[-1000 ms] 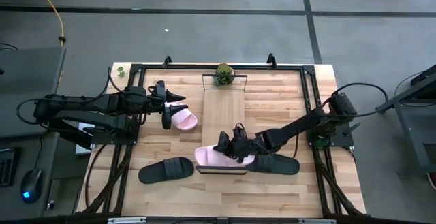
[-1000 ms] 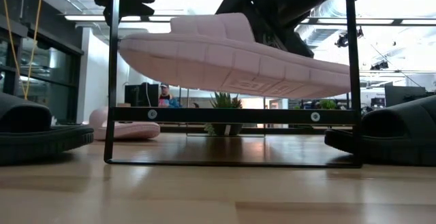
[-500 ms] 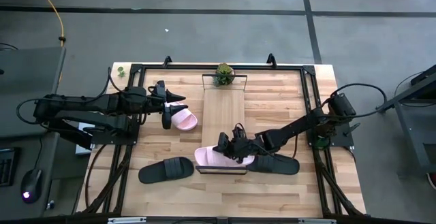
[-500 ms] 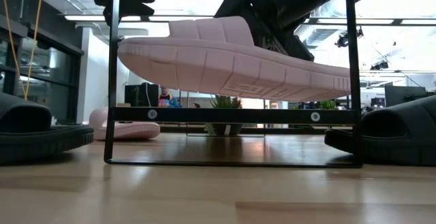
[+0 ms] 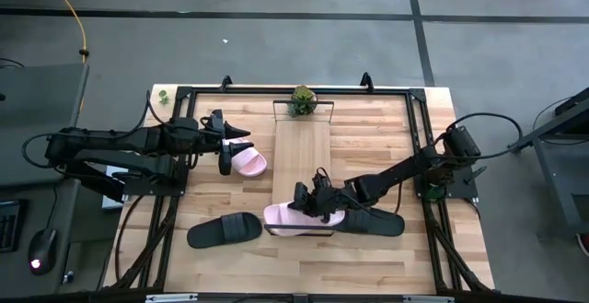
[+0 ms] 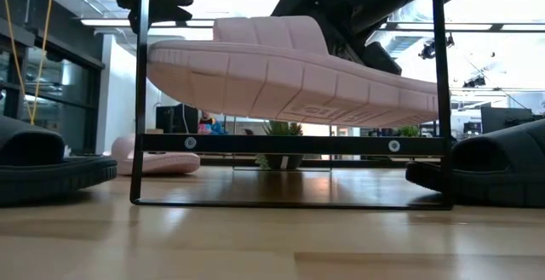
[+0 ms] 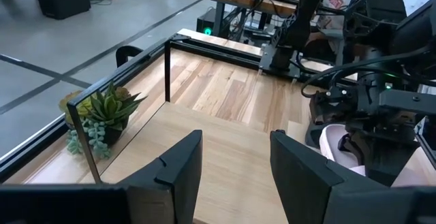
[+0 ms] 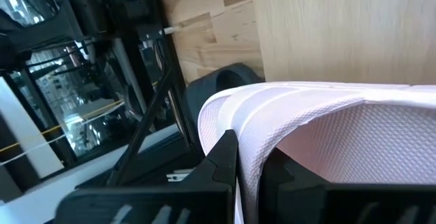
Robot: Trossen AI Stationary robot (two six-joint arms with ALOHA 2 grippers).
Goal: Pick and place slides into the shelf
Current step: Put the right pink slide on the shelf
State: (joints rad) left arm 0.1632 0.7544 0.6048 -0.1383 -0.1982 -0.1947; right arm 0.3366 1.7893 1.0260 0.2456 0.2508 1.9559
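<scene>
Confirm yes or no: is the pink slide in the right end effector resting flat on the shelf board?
No. In the low view the pink slide hangs tilted above the shelf, held by the right end effector.

From above, I saw even, soft light with only faint shadows under the arms. In the low view, bright ceiling lights behind washed out the background and left the black slides (image 6: 51, 165) as dark shapes; the near tabletop (image 6: 272, 246) looked blurred. In the right wrist view, the pink slide (image 8: 327, 149) filled the lower right of the frame, soft-focused.
</scene>
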